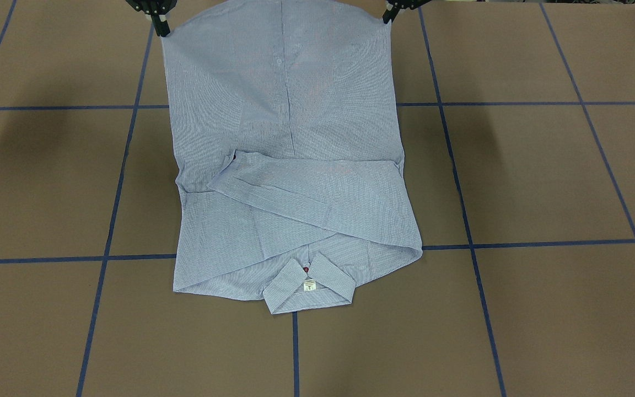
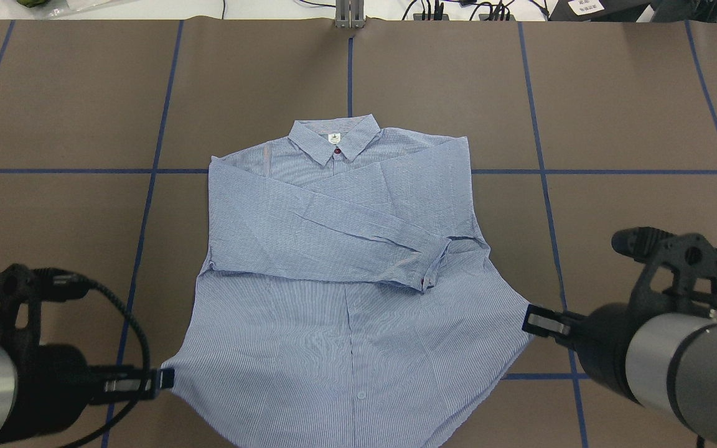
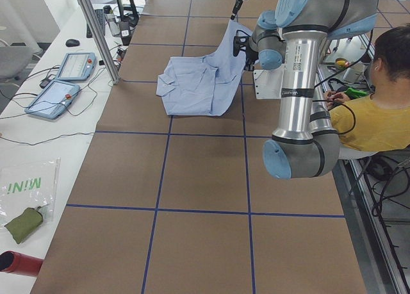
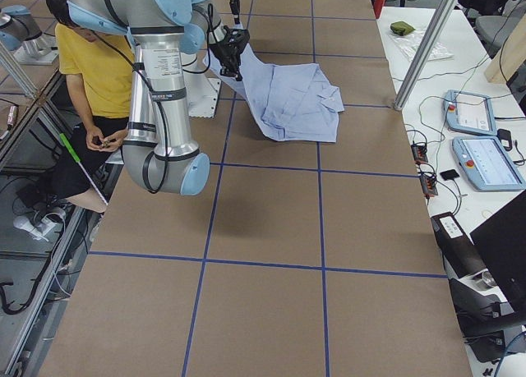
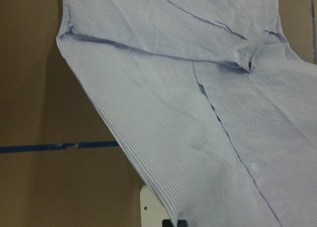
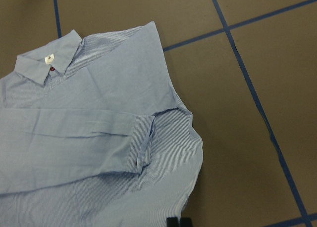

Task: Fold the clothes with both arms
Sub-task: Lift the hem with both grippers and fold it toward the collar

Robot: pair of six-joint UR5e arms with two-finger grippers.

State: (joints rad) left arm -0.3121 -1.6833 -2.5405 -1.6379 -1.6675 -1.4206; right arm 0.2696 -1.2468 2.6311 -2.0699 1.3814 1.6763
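Fingers (image 2: pixel 150 379) of left gripper (image 2: pixel 169 377) pinched tight on one hem corner of the shirt (image 2: pixel 346 323), at the end farthest from the collar (image 2: pixel 334 139); right gripper (image 2: pixel 525 318) likewise clamped on the opposite hem corner. Hem end held raised off the table (image 2: pixel 72 112) between both grippers, collar end lying flat, front up. One sleeve (image 2: pixel 321 230) folded across the chest just below the collar, its cuff (image 2: pixel 428 274) on the right gripper's side.
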